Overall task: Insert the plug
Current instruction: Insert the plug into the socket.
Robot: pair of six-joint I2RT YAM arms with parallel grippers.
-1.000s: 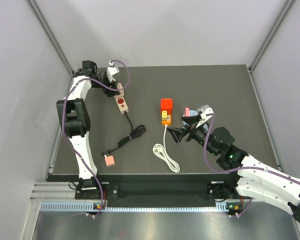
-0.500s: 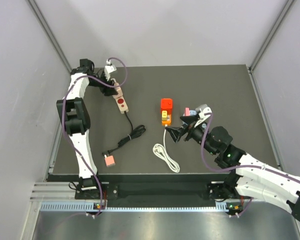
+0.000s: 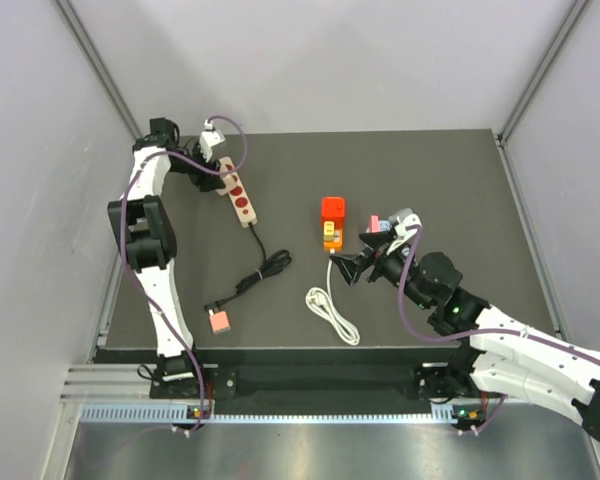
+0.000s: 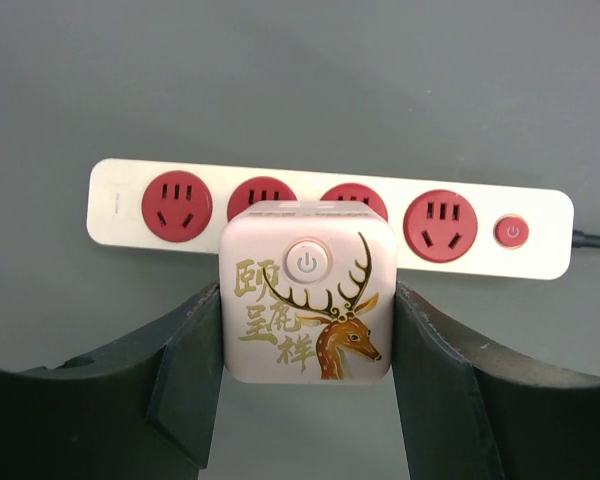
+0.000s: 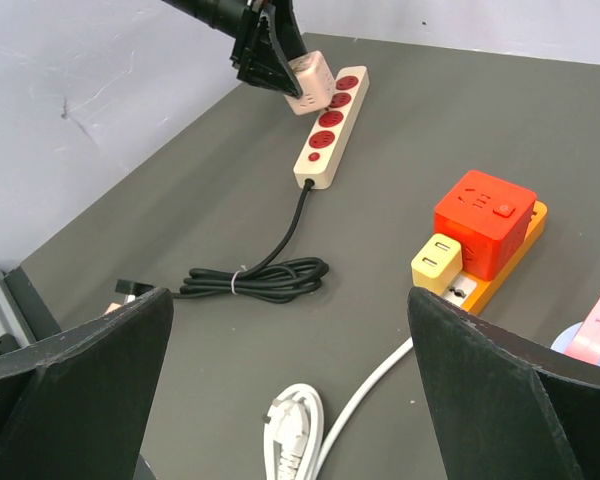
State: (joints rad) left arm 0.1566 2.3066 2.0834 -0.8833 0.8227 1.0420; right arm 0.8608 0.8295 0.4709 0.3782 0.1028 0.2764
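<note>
1. my left gripper [image 4: 308, 325] pinches a cream deer-printed cube [image 4: 308, 290] by its sides, over the beige strip [image 4: 115, 205] with red sockets;
2. my right gripper [image 5: 290, 335] is spread wide, holding nothing;
3. the red plug [image 5: 485, 220] sits on the orange power strip [image 5: 488, 287], beside a yellow adapter [image 5: 438, 262], near my right gripper.

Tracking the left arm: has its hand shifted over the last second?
Yes. The left hand, gripping a pale deer-printed cube adapter, moved left over the dark table, across the unmoved cream power strip with red sockets.
</note>
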